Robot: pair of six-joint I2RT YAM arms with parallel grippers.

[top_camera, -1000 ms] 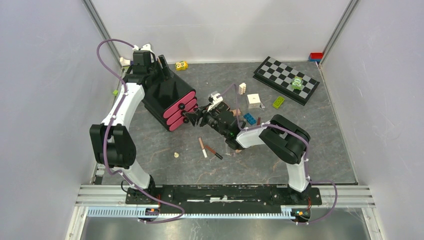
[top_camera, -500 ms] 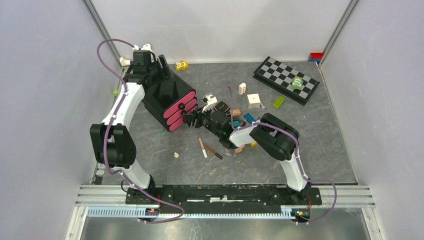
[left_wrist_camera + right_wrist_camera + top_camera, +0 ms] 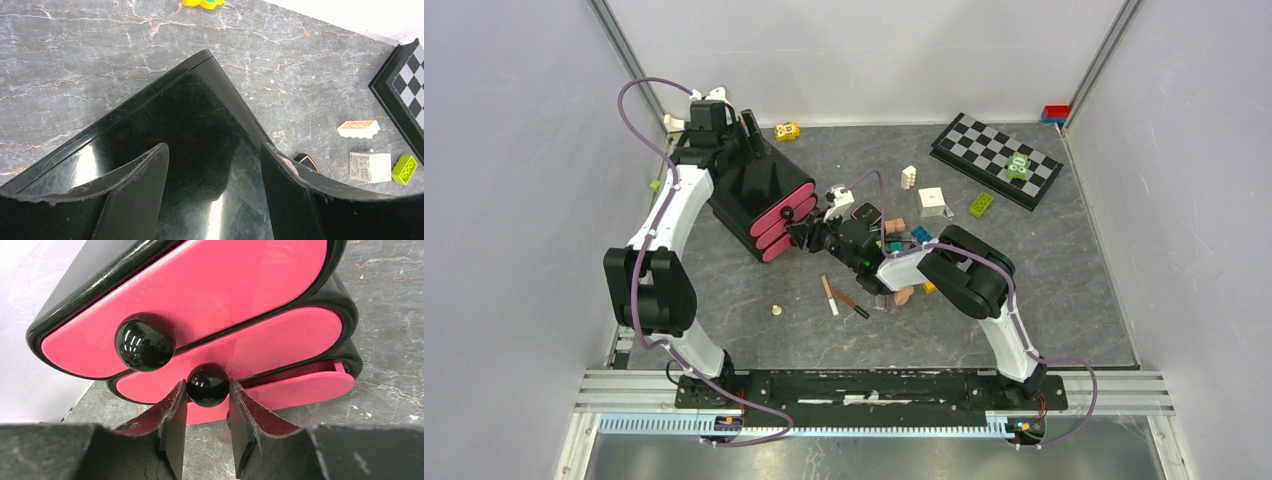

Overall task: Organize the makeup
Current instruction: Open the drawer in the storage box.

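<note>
Right wrist view: right fingers clamped on mid knob of black drawer box, one finger each side, both touching it. Box has 3 pink drawer fronts stacked; top two look shut, btm drawer out a crack, contents not visible. Left wrist view: left fingers spread apart over box's glossy top, nothing gripped; whether they touch the top, can't tell. Top view: makeup lies loose on desk, out from box's pink fronts toward arm bases. Thin pencils are nearest the box, and peach puff is further off, beside right arm.
</note>
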